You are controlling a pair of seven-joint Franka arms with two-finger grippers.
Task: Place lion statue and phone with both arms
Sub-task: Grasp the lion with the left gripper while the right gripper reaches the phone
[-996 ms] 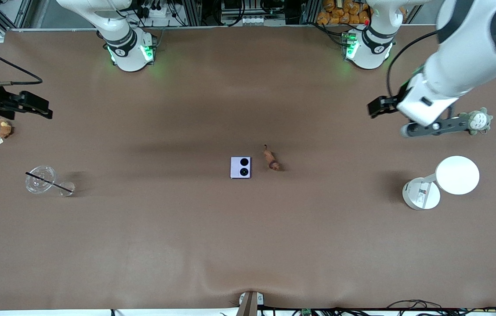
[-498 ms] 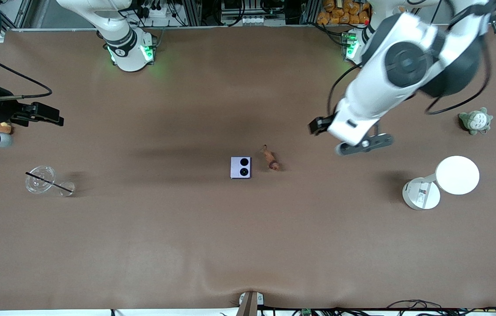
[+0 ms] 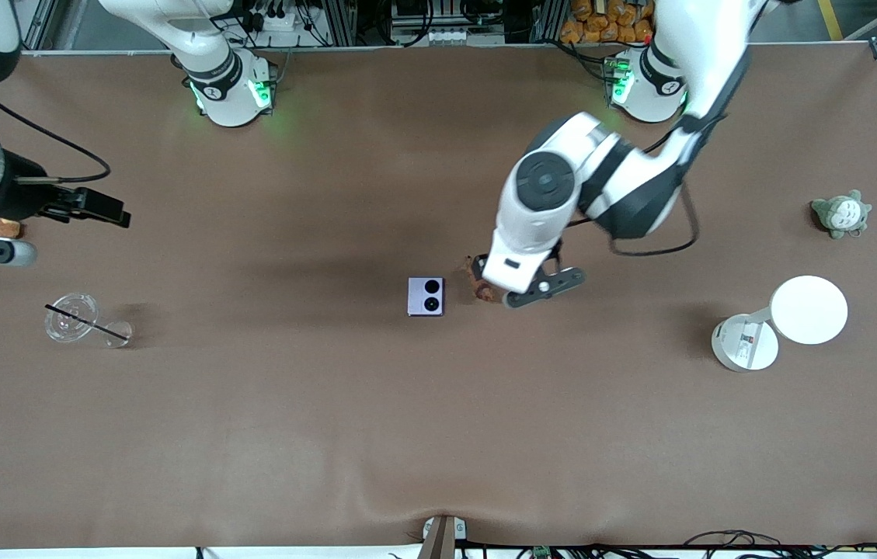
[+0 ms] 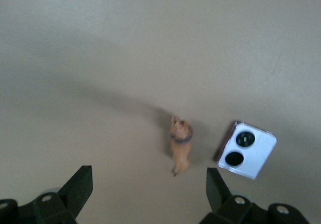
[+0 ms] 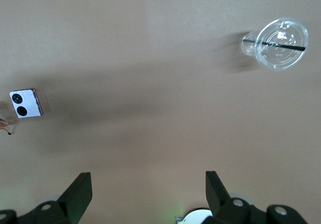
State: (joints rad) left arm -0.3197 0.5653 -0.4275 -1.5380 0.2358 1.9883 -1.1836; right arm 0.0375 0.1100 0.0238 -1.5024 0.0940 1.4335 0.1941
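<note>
Risk lies in the gap — the lion statue (image 4: 180, 146) lies on the bench (image 3: 438, 427) just beside the phone (image 4: 247, 149). With the left tool (image 4: 148, 189) spread wide above the statue, the phone could be clipped. The right tool (image 5: 145, 191), also spread wide, waits over its end.

The front view looks steeply down from high up, facing both robot bases, and takes in the whole desk (image 3: 252, 435). The left wrist view looks down from close above the lion statue (image 4: 180, 144) and phone (image 4: 248, 150). The right wrist view looks from higher, sharing the phone (image 5: 25, 103) with both.
</note>
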